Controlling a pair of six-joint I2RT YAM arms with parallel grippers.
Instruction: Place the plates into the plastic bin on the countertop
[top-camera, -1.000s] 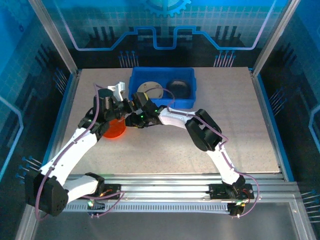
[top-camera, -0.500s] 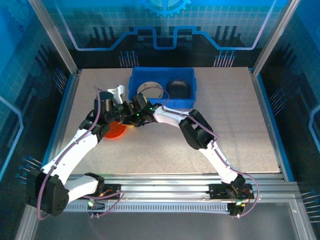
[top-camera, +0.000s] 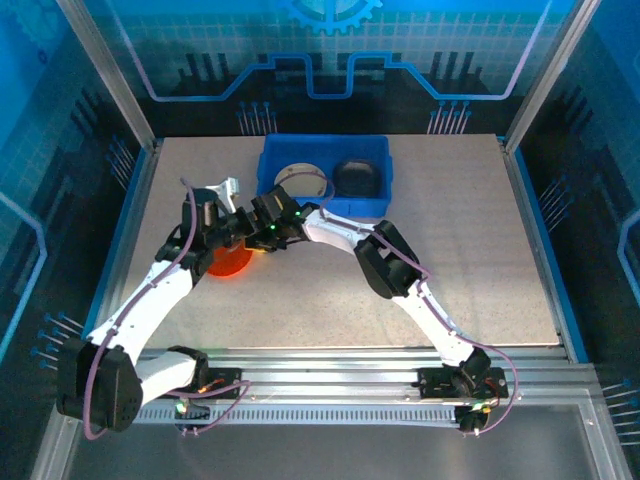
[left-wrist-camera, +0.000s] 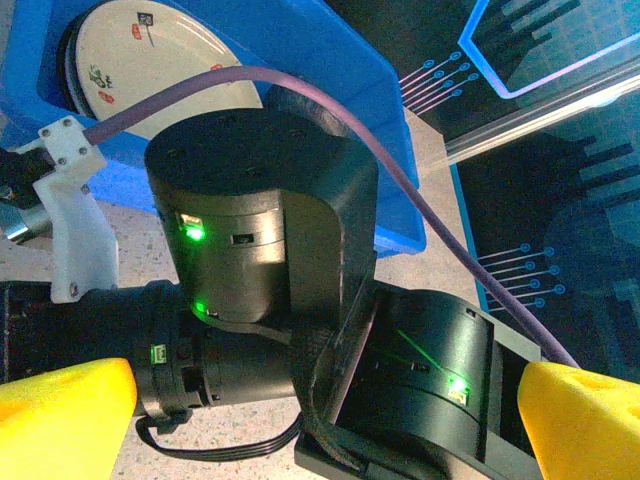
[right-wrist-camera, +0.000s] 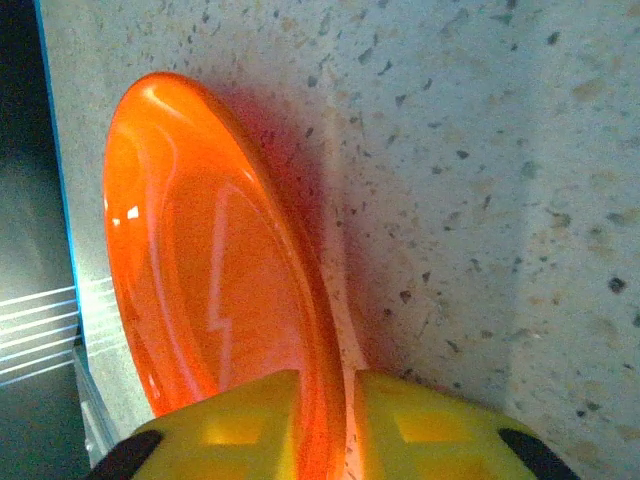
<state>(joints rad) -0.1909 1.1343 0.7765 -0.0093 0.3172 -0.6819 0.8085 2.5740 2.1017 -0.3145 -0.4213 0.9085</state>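
Orange-red and glossy, the round plastic plate (top-camera: 228, 262) lies on the beige speckled countertop (top-camera: 470, 250), just off the front-left corner of the bright blue rectangular plastic bin (top-camera: 330, 207). Over the last second the right gripper (right-wrist-camera: 325, 400) has narrowed its yellow jaws, and in the right wrist view they are still closing on the plate's near rim. I judge that the grasp is not yet settled, so the plate is not yet ready to be lifted and carried to the bin. The left gripper (left-wrist-camera: 320, 420) hangs beside the bin's left end with its jaws spread wide and nothing between them but the right arm's wrist beyond.

Inside the bin, a cream round plate with small marks (top-camera: 298, 180) fills the left half and a black round plate (top-camera: 357, 176) fills the right half. The orange plate would therefore have to stack on one of them.
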